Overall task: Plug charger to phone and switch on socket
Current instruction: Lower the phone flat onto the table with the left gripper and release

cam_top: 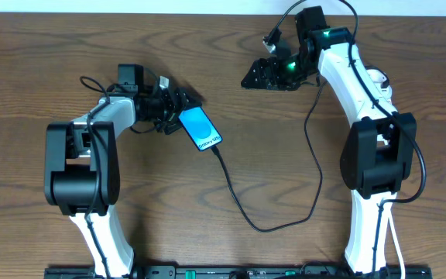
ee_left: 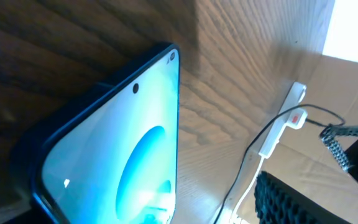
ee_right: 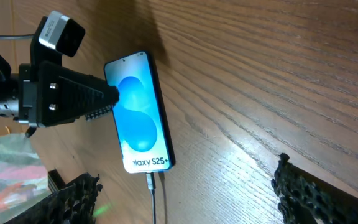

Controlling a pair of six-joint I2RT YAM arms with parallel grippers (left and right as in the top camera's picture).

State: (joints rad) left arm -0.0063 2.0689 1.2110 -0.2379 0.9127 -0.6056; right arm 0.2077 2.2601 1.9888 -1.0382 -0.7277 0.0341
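Note:
The phone [cam_top: 200, 129] lies flat on the wooden table with its blue screen lit. It fills the lower left of the left wrist view [ee_left: 117, 168] and shows in the right wrist view [ee_right: 138, 118]. The charger's black cable [cam_top: 242, 205] runs from the phone's bottom edge, and its plug tip [ee_right: 151, 181] sits in the phone's port. My left gripper [cam_top: 173, 108] is open at the phone's top end, one finger [ee_right: 86, 99] touching its edge. My right gripper [cam_top: 268, 74] is open and empty, hovering far from the phone. The white socket [ee_left: 283, 119] with a red switch lies beyond; in the overhead view it is hidden.
The black cable loops toward the front of the table, then runs back up under my right arm [cam_top: 362, 101]. A white cord [ee_left: 248, 185] runs from the socket. A crumpled plastic bag with red print [ee_right: 8, 171] lies behind my left arm.

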